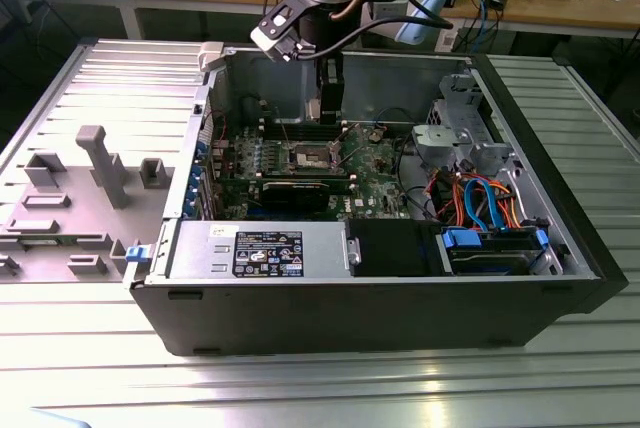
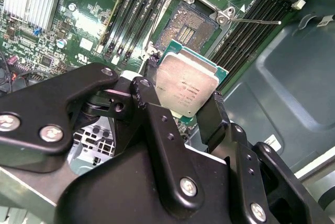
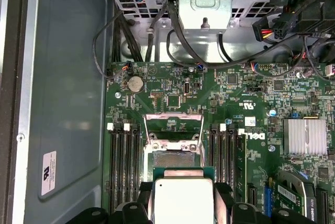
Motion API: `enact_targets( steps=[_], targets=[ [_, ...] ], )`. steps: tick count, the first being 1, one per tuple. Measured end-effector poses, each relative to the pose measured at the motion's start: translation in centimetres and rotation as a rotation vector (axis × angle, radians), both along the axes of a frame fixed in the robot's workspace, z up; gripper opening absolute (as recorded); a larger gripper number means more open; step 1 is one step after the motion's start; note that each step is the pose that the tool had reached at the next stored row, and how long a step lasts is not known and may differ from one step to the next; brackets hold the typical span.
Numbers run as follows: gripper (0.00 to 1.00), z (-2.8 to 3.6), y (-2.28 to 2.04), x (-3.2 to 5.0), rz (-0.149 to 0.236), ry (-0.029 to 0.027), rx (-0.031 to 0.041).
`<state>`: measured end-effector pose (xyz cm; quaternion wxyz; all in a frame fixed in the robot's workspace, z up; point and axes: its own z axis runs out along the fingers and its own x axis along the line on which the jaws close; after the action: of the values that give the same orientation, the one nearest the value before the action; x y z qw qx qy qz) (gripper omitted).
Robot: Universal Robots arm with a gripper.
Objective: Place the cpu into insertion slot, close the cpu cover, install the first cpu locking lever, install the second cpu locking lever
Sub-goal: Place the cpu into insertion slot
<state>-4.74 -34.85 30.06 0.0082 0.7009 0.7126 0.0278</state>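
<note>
Gripper (image 2: 180,94) pinches the chip (image 2: 189,84) by two edges, jaws narrowed onto it. It hangs over the socket (image 2: 191,25), which sits at its six o'clock in the exterior view. Any tilt or offset could bend pins. Beyond, the cover (image 3: 172,115) stands raised.

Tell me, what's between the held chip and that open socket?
Nothing; in the second wrist view the cpu, clamped in the gripper, hangs over the bare insertion slot.

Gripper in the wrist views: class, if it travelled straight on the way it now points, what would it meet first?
Probably the open insertion slot, reached first by the cpu that the gripper holds; how far off it lies is hard to judge.
</note>
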Motion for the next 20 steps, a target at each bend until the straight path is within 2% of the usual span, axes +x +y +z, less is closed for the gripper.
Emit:
enact_targets(
  steps=[5,8,13,20],
  targets=[
    [0.55,-0.28,0.0,0.0,0.0,0.0,0.0001],
    [0.55,-0.9,0.0,-0.02,0.0,0.0,0.0002],
    [0.55,-1.56,0.0,-0.03,0.0,0.0001,0.0001],
    [0.55,-1.61,0.0,-0.03,0.0,0.0,0.0002]
  ],
)
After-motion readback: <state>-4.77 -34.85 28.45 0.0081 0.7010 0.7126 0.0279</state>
